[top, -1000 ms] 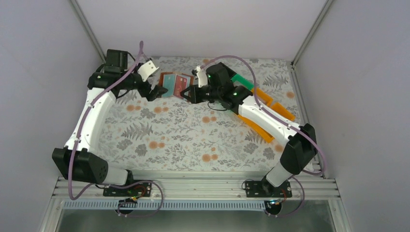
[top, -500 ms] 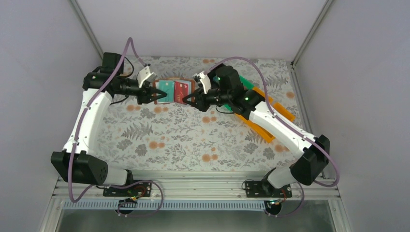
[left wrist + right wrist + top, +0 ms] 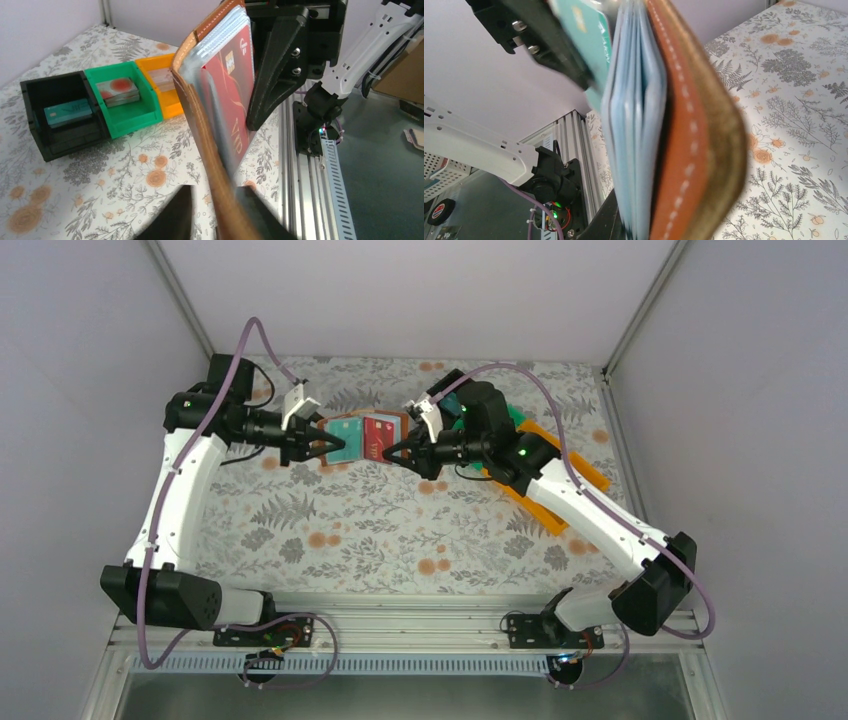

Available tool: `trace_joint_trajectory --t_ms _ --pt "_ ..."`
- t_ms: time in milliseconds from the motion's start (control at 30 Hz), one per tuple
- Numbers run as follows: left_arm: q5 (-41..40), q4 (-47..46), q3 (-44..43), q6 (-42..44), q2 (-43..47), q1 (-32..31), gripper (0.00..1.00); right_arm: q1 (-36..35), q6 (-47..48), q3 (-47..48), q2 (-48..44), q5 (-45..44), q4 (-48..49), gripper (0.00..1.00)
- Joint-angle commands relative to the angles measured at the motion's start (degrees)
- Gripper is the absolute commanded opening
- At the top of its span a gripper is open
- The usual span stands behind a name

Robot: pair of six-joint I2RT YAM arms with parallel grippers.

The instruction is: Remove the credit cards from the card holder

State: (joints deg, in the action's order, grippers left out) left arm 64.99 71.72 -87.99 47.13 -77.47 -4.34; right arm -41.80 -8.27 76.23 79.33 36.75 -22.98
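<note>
Holding card holder (image 3: 360, 435) off the surface (image 3: 400, 530) from both ends — left jaws slightly open around teal card (image 3: 342, 440) flap, right jaws on red card (image 3: 378, 432) flap — likely baring slots.

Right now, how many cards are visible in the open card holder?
2 in the card holder: a teal card in its left half, a red card in its right; slots may hide more.
</note>
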Motion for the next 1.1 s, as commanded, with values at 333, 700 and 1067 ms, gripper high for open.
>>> trace_joint_trajectory --t_ms 333,700,1067 --pt "0.7 -0.1 0.4 2.0 1.6 0.2 0.2 0.4 1.9 0.5 -2.3 2.8 0.4 0.04" --pt "2.0 1.2 0.4 0.8 2.1 0.2 0.02 1.3 2.1 0.1 -3.6 1.5 0.1 0.22" --pt "-16.6 -14.4 3.4 -23.3 3.0 0.2 0.03 1.3 -7.2 3.6 -8.9 -23.0 -4.7 0.5"
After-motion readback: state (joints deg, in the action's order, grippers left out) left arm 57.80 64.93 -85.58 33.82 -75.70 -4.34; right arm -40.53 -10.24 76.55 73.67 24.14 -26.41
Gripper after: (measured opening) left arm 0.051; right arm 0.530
